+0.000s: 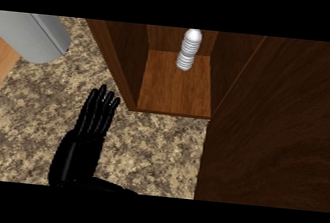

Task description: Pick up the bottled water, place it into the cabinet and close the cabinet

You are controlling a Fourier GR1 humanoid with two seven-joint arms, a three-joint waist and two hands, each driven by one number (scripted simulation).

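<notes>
Bottled water, a ribbed clear plastic bottle with a white cap (190,49), stands upright at the back of the dark wooden cabinet (176,92), on its floor and clear of both side walls. Left hand (96,111), black, lies over the speckled beige granite counter (149,152) just left of the cabinet, fingers straight and released, grasping nothing. Cabinet door (281,125) fills the right; a grey rounded appliance (29,34) sits upper left.
</notes>
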